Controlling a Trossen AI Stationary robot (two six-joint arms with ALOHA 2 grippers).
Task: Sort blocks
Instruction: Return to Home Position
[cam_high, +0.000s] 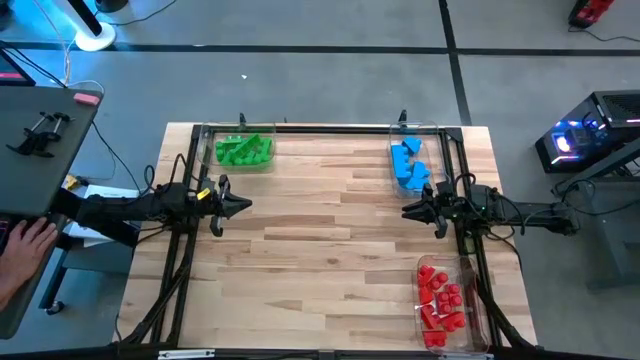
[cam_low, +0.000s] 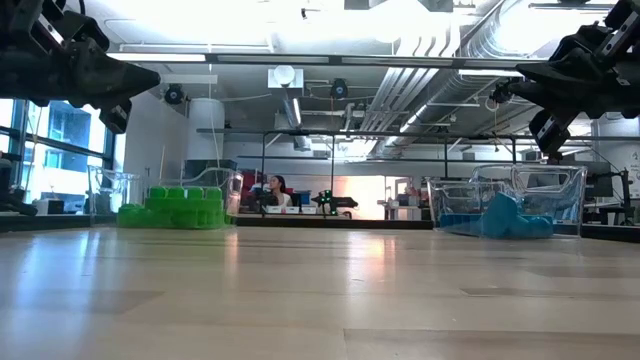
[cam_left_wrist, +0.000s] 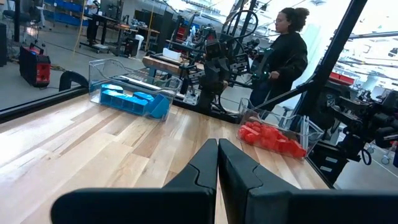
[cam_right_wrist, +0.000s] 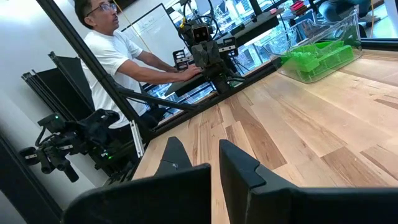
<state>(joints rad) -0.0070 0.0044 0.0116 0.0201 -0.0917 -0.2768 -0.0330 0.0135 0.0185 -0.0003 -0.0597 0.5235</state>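
The middle of the wooden table (cam_high: 330, 240) lies bare in the high view, a wide lane between the left gripper (cam_high: 240, 205) and right gripper (cam_high: 408, 211). Obstacles hug the edges: green blocks (cam_high: 243, 150) upper left, blue blocks (cam_high: 408, 165) upper right, red blocks (cam_high: 440, 298) lower right.

My wooden surface (cam_high: 320, 230) carries three clear plastic bins: the far-left tray (cam_high: 208, 145), the far-right tray (cam_high: 432, 145) and the near-right tray (cam_left_wrist: 311, 132). A person in a white shirt (cam_right_wrist: 115, 53) stands beyond my left side.
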